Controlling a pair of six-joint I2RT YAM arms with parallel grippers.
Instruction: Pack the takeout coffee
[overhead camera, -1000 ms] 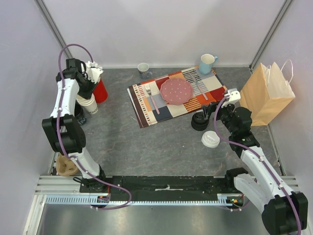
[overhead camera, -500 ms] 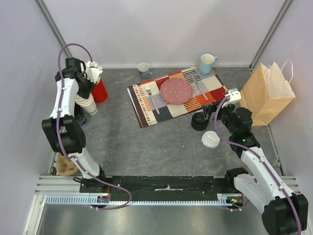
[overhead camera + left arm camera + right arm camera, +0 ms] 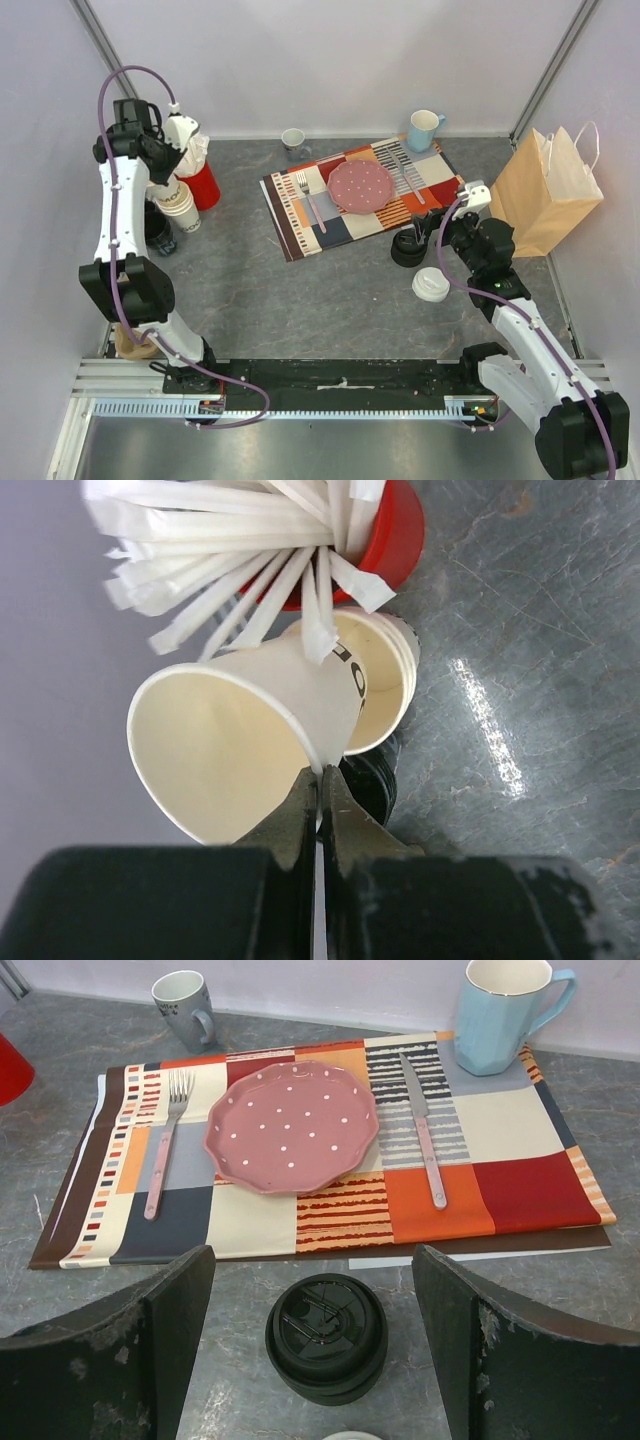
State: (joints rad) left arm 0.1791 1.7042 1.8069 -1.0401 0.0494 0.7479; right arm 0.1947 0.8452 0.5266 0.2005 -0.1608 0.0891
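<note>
Currently left gripper (image 3: 319, 780) pinches rim of lidless paper cup (image 3: 235, 745), far-left corner. Right gripper (image 3: 312, 1265) spread wide, stack of black lids below empty fingers.

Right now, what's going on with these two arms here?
The left fingers are pinched shut on the rim of a lidless paper cup, tipped above the spare stack beside the red straw holder. The right fingers stand open above a stack of black lids, not touching it. The stack of white lids sits nearer that arm's base. The paper bag stands upright to the right.
</note>
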